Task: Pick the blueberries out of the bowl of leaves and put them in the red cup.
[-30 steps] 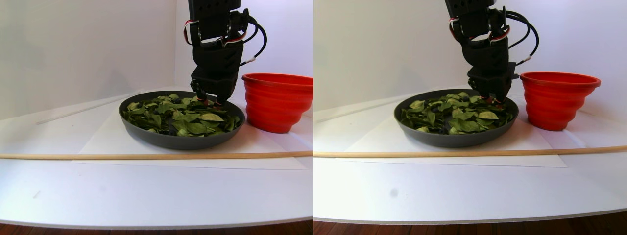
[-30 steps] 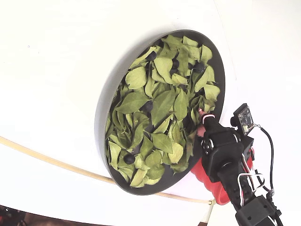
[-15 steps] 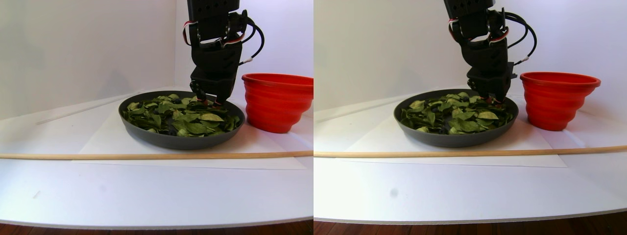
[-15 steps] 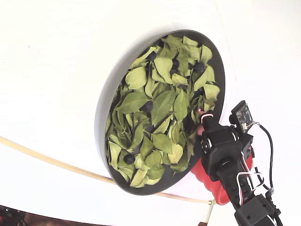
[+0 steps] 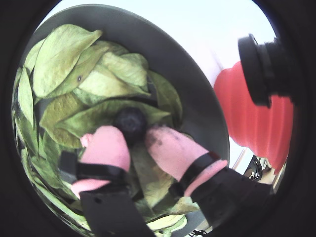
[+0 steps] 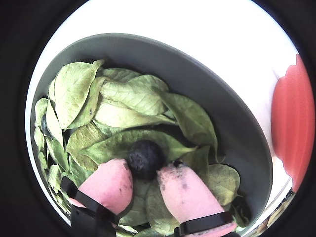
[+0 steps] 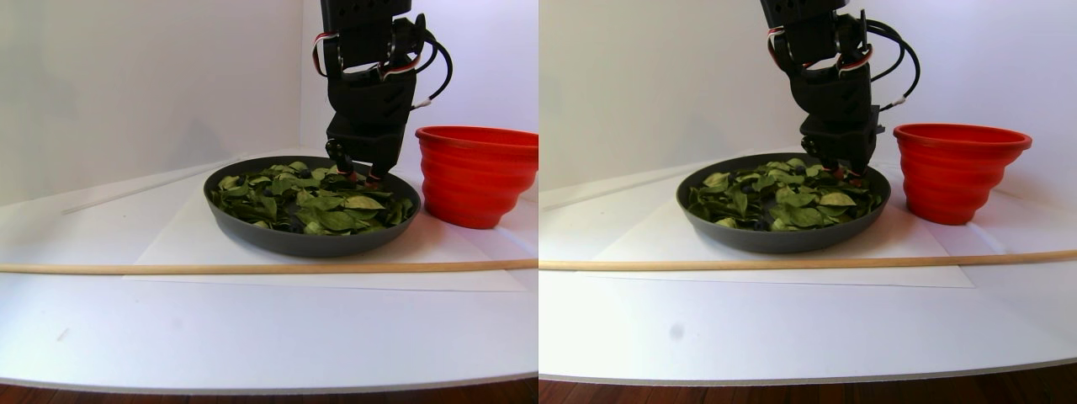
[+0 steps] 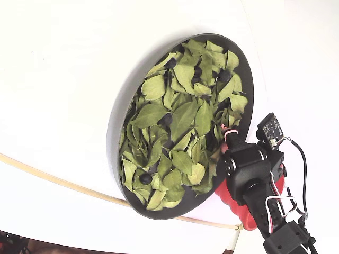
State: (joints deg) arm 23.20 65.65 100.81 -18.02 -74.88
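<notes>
Blueberry (image 6: pixel 144 159) sits on the leaves (image 6: pixel 129 106) near the bowl (image 6: pixel 232 123) rim, pinched between my nearly closed jaws, so I'd lift straight up, gently, before swinging toward the red cup (image 7: pixel 474 174).

One bowl (image 8: pixel 117 127) is sitting on the tabletop (image 8: pixel 53 63), one red cup (image 7: pixel 475 175) beside it. Leaves (image 8: pixel 183 119) are piling up past counting. At least five blueberries (image 8: pixel 145 178) are showing; more may be hiding. One wooden stick (image 7: pixel 252 268) is lying in front.
</notes>
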